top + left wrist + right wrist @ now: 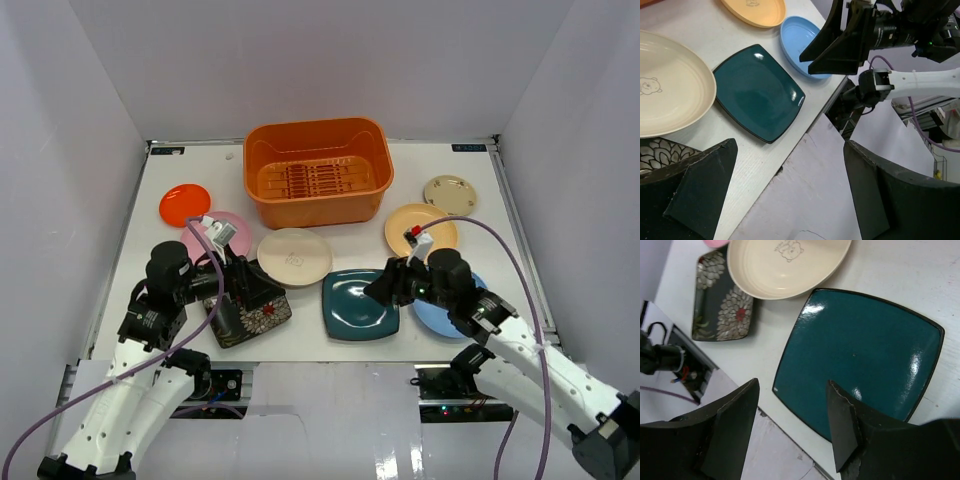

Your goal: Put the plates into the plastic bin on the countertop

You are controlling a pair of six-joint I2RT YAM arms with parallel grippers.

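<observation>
Surface (205,165): white, walled on three sides.

Plastic bin (315,212): orange, at the far centre of the surface, upright, its slotted bottom visible.

Plates: all eight lie flat on the surface outside the bin.
- Square teal plate (360,304): near centre, close to the front edge.
- Cream plate (294,257): just in front of the bin, beside the teal plate.
- Black flowered plate (255,318): near left, partly under the left arm.
- Pink plate (240,235): left of the cream one, partly covered.
- Yellow plate (405,222): right of the bin.
- Light blue plate (430,318): near right, partly under the right arm.
- Orange-red plate (184,205): far left.
- Small beige plate (452,194): far right.

Left claw (790,200): released, jaws at full spread with nothing between them. One finger (700,190) is over a corner of the flowered plate.

Right claw (790,430): released, jaws partly apart and gripping nothing. It hangs over the right side of the teal plate; contact cannot be told.
</observation>
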